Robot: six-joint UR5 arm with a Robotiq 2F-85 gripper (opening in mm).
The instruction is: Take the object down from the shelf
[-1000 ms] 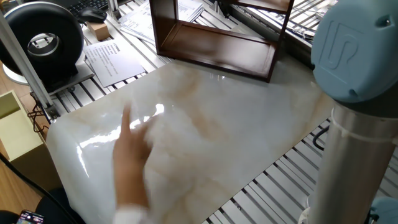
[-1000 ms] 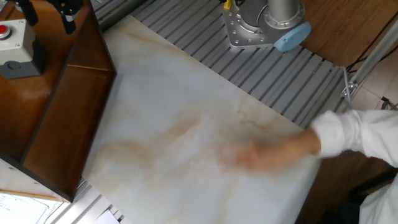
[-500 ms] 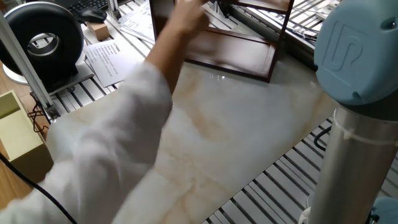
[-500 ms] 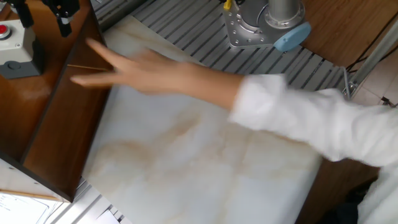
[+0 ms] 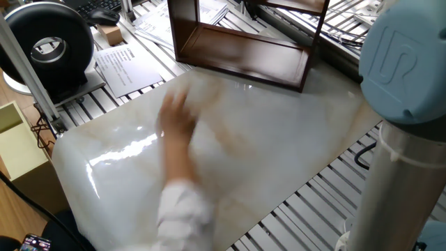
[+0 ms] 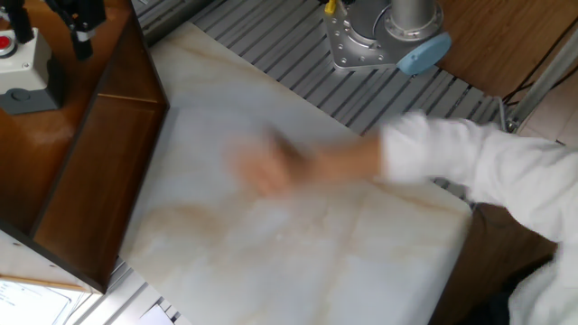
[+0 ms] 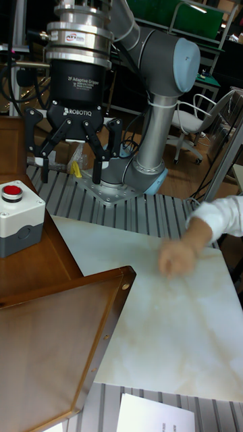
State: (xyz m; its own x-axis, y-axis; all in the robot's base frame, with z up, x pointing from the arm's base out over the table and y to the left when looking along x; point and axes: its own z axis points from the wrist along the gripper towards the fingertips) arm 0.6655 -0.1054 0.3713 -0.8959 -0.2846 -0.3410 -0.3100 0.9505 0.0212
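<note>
The shelf [image 5: 240,61] is a dark reddish-brown open frame at the far edge of the marble slab, also seen from above [image 6: 90,199] and close up [image 7: 54,337]. Only a white box with a red button shows on it. My gripper [image 7: 71,172] hangs above the shelf's top, open, with nothing between its black fingers. Only its finger ends [image 6: 79,27] reach into the other fixed view, at the top left.
A person's blurred hand [image 5: 178,122] [image 6: 266,167] [image 7: 177,258] sweeps over the marble slab [image 5: 279,146]. A white box with a red button [image 7: 17,216] sits on the shelf top. A pale yellow box [image 5: 17,150], a black round device [image 5: 49,45] and papers [image 5: 125,66] lie left.
The person's hand, which reached up to the shelf half a second ago, has drawn back over the middle of the slab. My gripper has shifted slightly sideways above the shelf.
</note>
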